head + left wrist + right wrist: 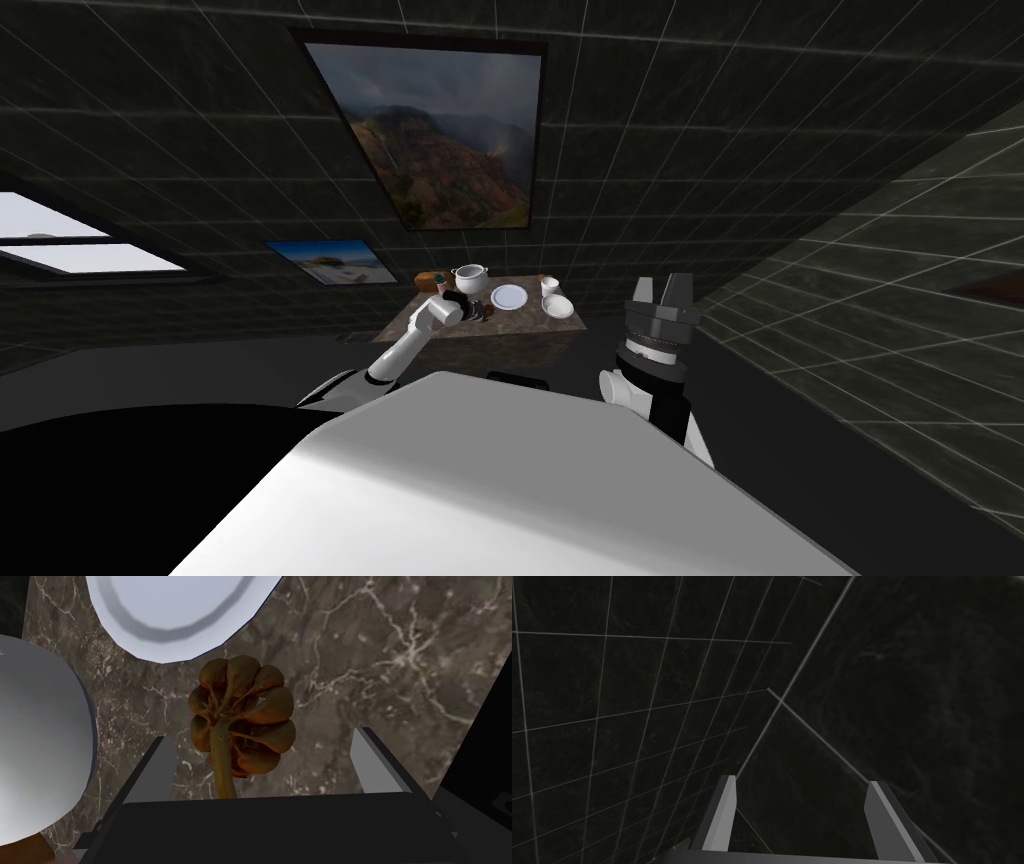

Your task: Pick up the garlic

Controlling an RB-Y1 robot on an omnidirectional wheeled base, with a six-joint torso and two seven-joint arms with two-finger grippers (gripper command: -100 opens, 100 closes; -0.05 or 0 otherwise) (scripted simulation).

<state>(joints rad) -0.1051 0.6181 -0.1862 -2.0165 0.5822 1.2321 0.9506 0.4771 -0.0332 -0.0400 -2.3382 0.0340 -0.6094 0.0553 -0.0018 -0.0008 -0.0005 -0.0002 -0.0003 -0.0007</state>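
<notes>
White forearm (400,350), dark ribbed wrist (655,345), 2 light grey blade-like fingers (155,771).

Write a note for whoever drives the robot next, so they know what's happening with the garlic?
Left gripper: open, above the brown marble table, over the garlic, not touching it.
Right gripper: open, raised at my right, idle.
Garlic: brown bulb lying on the table beside the white plate.
Under way: the reach.
Left to do: close on the bulb, then lift.
</notes>
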